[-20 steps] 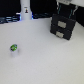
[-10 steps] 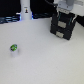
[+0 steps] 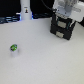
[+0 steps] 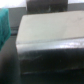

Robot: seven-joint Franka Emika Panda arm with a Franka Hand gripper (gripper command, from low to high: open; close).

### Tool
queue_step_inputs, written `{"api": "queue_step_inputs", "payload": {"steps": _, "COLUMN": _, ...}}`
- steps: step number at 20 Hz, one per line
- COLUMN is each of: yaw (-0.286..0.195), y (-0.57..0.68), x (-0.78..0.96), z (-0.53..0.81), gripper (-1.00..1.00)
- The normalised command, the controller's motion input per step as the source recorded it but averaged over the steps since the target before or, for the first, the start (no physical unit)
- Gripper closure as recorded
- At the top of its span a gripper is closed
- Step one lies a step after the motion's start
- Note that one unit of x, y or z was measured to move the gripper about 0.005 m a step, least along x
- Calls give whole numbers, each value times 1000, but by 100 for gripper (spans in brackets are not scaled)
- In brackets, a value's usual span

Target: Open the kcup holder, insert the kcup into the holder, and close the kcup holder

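The kcup holder [image 3: 61, 31], a black boxy unit with pale front handles, stands at the back of the white table on the exterior view's right. My white arm hangs right over it, and the gripper [image 3: 64, 21] is down at its upper front handle. The fingers blend into the black box, so their state is unclear. The kcup [image 3: 14, 48], a tiny pod with a bright green top, sits alone on the table far to the exterior view's left. In the wrist view a blurred grey-and-black box surface, the kcup holder [image 4: 50, 30], fills most of the picture; no fingers show there.
A tall white bottle-like thing [image 3: 25, 10] stands at the back, to the exterior view's left of the holder. A dark strip runs along the table's rear edge. A teal shape [image 4: 4, 27] shows at the edge of the wrist view.
The arm has come down from the upper edge of the exterior view to the upper front handle of the kcup holder. The kcup has not moved.
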Motion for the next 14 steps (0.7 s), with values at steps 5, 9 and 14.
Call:
{"api": "queue_step_inputs", "payload": {"steps": 5, "yaw": -8, "y": 91, "x": -331, "z": -25, "gripper": 100}}
{"api": "queue_step_inputs", "payload": {"steps": 9, "yaw": -8, "y": 70, "x": -179, "z": -3, "gripper": 100}}
{"api": "queue_step_inputs", "payload": {"steps": 14, "yaw": -19, "y": 1, "x": 201, "z": 44, "gripper": 100}}
